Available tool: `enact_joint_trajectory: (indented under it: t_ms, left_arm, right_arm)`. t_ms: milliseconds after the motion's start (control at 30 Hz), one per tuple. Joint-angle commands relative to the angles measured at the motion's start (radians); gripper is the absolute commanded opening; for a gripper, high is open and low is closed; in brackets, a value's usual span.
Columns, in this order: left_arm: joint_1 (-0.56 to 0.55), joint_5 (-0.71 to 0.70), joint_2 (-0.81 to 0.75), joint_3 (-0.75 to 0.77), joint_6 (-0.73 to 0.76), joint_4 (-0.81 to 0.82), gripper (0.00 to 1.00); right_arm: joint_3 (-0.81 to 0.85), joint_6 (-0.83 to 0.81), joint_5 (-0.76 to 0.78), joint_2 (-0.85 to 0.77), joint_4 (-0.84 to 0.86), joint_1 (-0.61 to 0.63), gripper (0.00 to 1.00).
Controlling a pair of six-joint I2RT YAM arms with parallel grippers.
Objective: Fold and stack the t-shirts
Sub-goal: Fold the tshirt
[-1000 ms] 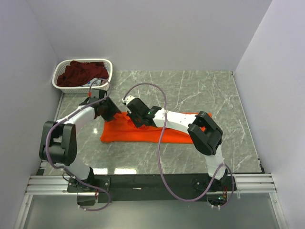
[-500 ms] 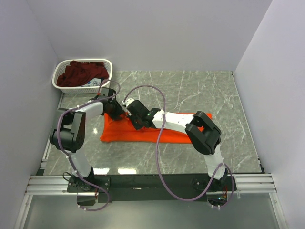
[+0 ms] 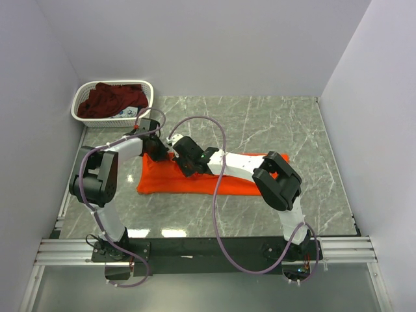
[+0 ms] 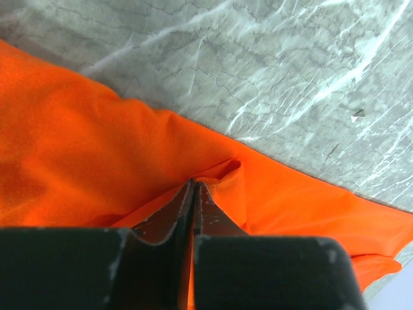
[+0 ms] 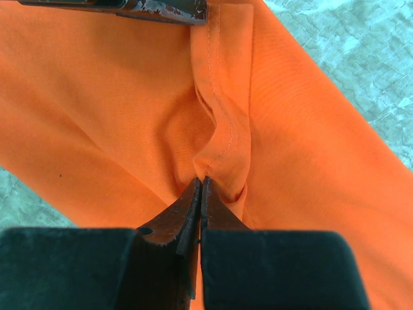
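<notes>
An orange t-shirt [image 3: 162, 182] lies folded into a long band across the marble table [image 3: 273, 123]. My left gripper [image 3: 160, 151] is at the shirt's far left edge, and its jaws are shut on a pinched fold of orange cloth [image 4: 219, 184]. Just to its right, my right gripper [image 3: 176, 158] is shut on a ridge of the hemmed edge [image 5: 222, 139]. The left gripper's dark fingers [image 5: 158, 9] show at the top of the right wrist view. A maroon t-shirt [image 3: 110, 99] lies crumpled in the basket.
The white lattice basket [image 3: 78, 103] stands at the table's far left corner, close behind the left gripper. Grey walls enclose the table on the left, the back and the right. The right arm [image 3: 276, 179] lies across the orange shirt's right half.
My left gripper has come down on the shirt's far edge and closed from open onto a fold of the cloth. The right gripper has stayed shut on the hem.
</notes>
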Motion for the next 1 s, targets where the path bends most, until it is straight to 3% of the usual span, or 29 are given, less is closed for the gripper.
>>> enact_joint_trajectory:
  t_ms: [0, 100, 500, 967]
  left_arm:
    - [-0.007, -0.034, -0.014, 0.040, 0.027, 0.006, 0.06]
    - [-0.007, -0.049, -0.035, 0.042, 0.031, 0.011, 0.01]
    - [-0.007, -0.095, -0.069, 0.118, 0.076, -0.012, 0.01]
    - [-0.005, -0.143, -0.116, 0.086, 0.085, -0.041, 0.01]
  right_arm:
    - [0.028, -0.015, 0.022, 0.004, 0.012, -0.006, 0.00]
    - [0.037, -0.030, 0.044, 0.001, 0.005, -0.004, 0.00]
    - [0.073, -0.088, 0.120, 0.004, -0.038, -0.013, 0.00]
    - [0.045, -0.099, 0.137, -0.031, -0.040, -0.013, 0.01]
